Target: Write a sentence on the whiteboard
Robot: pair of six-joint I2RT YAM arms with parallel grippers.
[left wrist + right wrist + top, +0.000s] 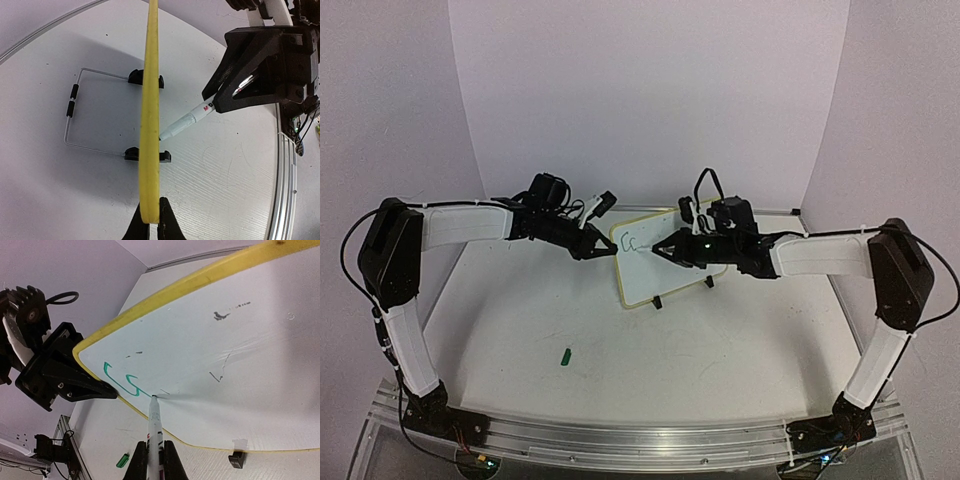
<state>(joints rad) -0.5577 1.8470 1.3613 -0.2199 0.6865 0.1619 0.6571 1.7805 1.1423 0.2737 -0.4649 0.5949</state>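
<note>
The whiteboard (660, 258) stands tilted on small black feet mid-table; its yellow rim (149, 125) shows edge-on in the left wrist view. My left gripper (149, 220) is shut on the board's left edge, also seen in the top view (598, 248). My right gripper (154, 460) is shut on a white marker (155, 427) whose tip touches the board face (225, 380). Only the start of the sentence (122, 382) is there: two green curved strokes near the board's left edge, seen small in the top view (631, 244).
A green marker cap (565, 354) lies on the table in front of the left arm, also in the right wrist view (123, 460). A wire stand (75, 115) props the board from behind. Faint grey smudges (220, 316) mark the board. A metal rail (620, 440) edges the near side.
</note>
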